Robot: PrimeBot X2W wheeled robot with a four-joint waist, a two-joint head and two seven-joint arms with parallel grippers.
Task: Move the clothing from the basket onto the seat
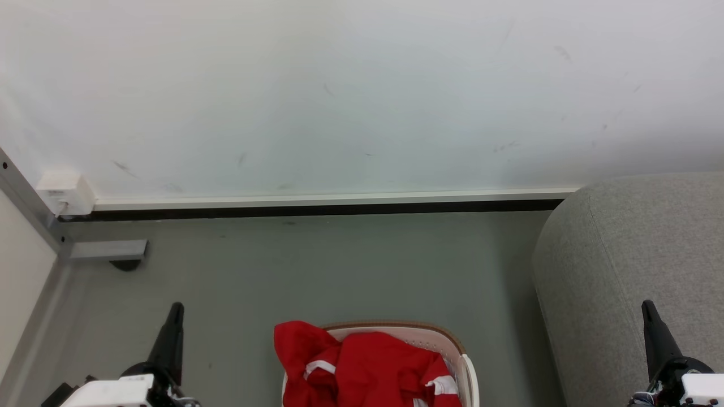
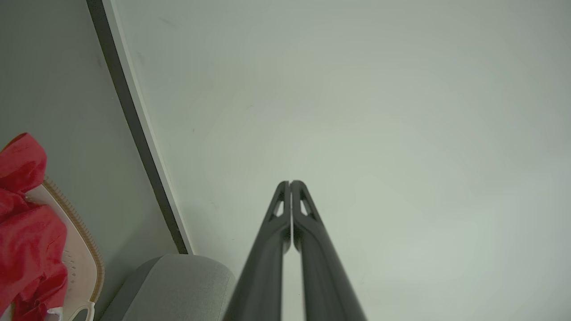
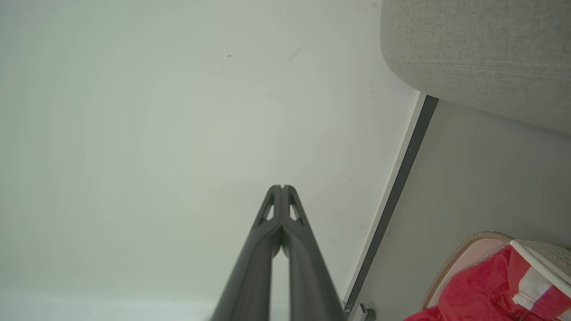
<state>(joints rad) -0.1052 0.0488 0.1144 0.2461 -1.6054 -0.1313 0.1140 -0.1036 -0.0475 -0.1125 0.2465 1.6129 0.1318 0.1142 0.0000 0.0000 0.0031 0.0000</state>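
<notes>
**A:** Where do we find the clothing (image 1: 367,367)?

**B:** We see it heaped in the basket (image 1: 468,376), at the bottom middle of the head view. It is bright red with white stripe bands, and one fold bulges past the rim on our left.

**A:** And what do we see around the basket?

**B:** It stands on the grey floor (image 1: 317,265), with its brown rim band towards the wall (image 1: 362,96). The seat (image 1: 633,271) is on our right, light grey with a rounded, bulky edge. It is near the basket but not touching it, with a strip of floor between them.

**A:** How do our tools stand?

**B:** Our left gripper (image 1: 176,310) shows at the lower left, over bare floor and well apart from the clothing. In its own wrist view the two dark fingers (image 2: 267,254) are pressed together from mid-length to tip, with nothing between them. Our right gripper (image 1: 648,310) shows at the lower right, in front of the seat's edge. Its fingers are likewise pressed together and hold nothing. Both point towards the wall.

**A:** What lies farther out?

**B:** We see a white skirting strip (image 1: 328,199) with a dark line beneath it along the foot of the wall. At the far left, a small white box (image 1: 65,192) sits on the wall above a grey metal bracket (image 1: 107,249).
</notes>
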